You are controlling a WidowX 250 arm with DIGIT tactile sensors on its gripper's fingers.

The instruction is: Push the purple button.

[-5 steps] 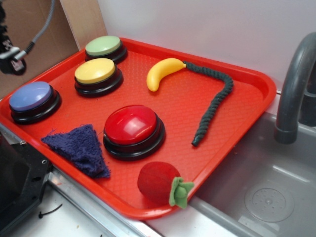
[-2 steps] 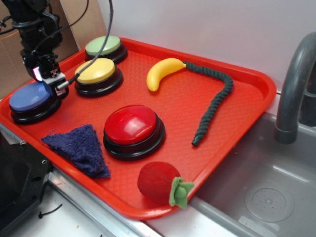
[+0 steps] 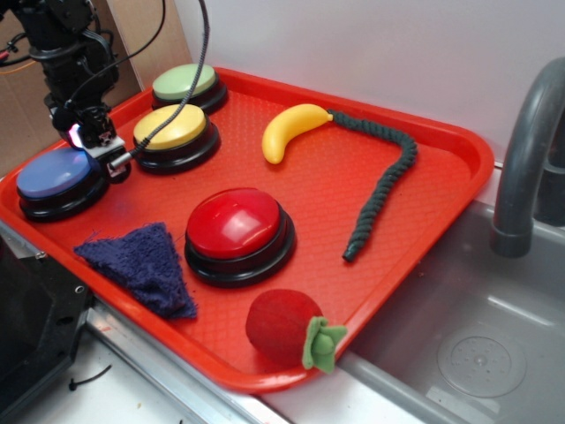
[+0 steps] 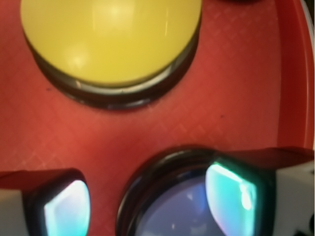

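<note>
The purple button (image 3: 55, 174), a periwinkle dome on a black base, sits at the tray's left edge. My gripper (image 3: 95, 146) is low over its right rim, between it and the yellow button (image 3: 170, 126). In the wrist view the gripper (image 4: 147, 201) is open and empty. One fingertip (image 4: 231, 191) is over the purple button's top (image 4: 182, 216). The other fingertip (image 4: 64, 206) is over bare tray. I cannot tell whether a finger touches the button. The yellow button (image 4: 110, 39) fills the top of the wrist view.
On the red tray (image 3: 441, 177) are a green button (image 3: 185, 81), a large red button (image 3: 237, 225), a dark blue triangular cloth (image 3: 141, 265), a toy banana (image 3: 291, 128), a dark green rope (image 3: 380, 185) and a red felt strawberry (image 3: 287, 329). A sink and grey faucet (image 3: 525, 150) are at the right.
The arm has come down into view from the upper left to the purple button's right rim. Since 0.4 s ago it has shifted slightly right and lower.
</note>
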